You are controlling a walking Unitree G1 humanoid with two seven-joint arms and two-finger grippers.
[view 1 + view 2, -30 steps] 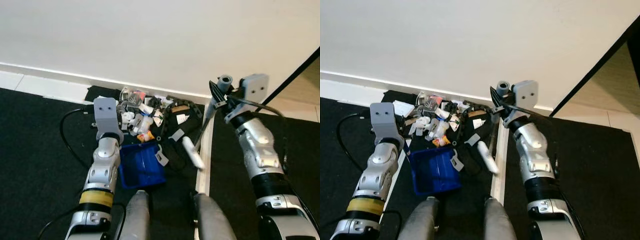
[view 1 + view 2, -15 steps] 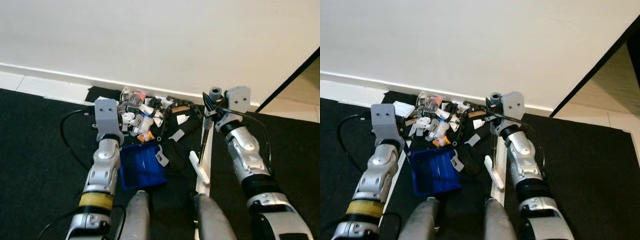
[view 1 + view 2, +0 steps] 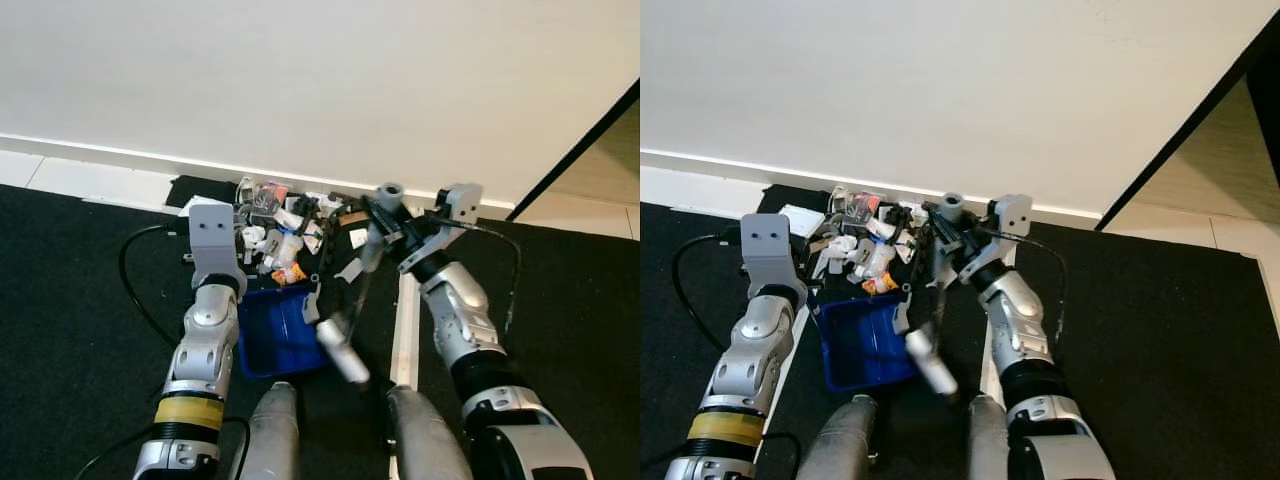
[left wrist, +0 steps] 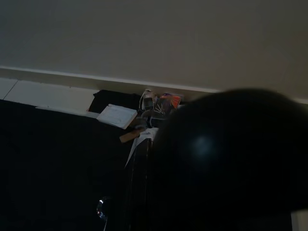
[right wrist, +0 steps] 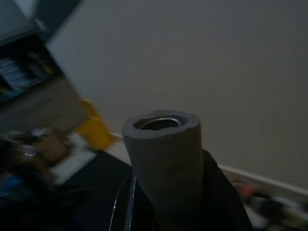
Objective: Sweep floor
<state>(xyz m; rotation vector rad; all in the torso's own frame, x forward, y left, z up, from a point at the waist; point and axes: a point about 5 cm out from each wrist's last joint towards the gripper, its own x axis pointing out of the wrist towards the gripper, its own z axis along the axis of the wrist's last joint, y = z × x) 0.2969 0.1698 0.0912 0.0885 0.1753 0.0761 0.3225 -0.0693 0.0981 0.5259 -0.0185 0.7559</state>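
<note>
**Robot sweeps litter toward dustpan at the foot of a white wall**

Black carpet runs up to a white skirting board and a plain white wall, where a heap of litter (image 3: 285, 225) (paper scraps, wrappers, small plastic bits) lies pressed against the base of the wall. Standing just behind the machine, one sees its right gripper (image 3: 400, 232) clenched on the grey-capped handle of a short brush (image 3: 362, 290); the right wrist view looks straight down that handle's hollow end. The brush's long axis slants from the jaws, which sit beside the litter on its right, down and back toward the robot, its pale head (image 3: 342, 350) blurred and low near the robot's legs.

A blue dustpan (image 3: 284, 330) lies on the carpet just below the heap, its open side facing the litter, beside the left arm (image 3: 205, 330). Whether the left gripper's jaws are grasping the pan cannot be told; the left wrist view is dark, with some litter and the wall beyond.

The heap lies between the two arms, nearer the wall than the pan. By my reading, the coming stroke turns on that line: litter must be drawn back from the wall, toward the robot, into the pan's mouth. A white strip (image 3: 404, 335) lies along the carpet just right of the brush.
</note>
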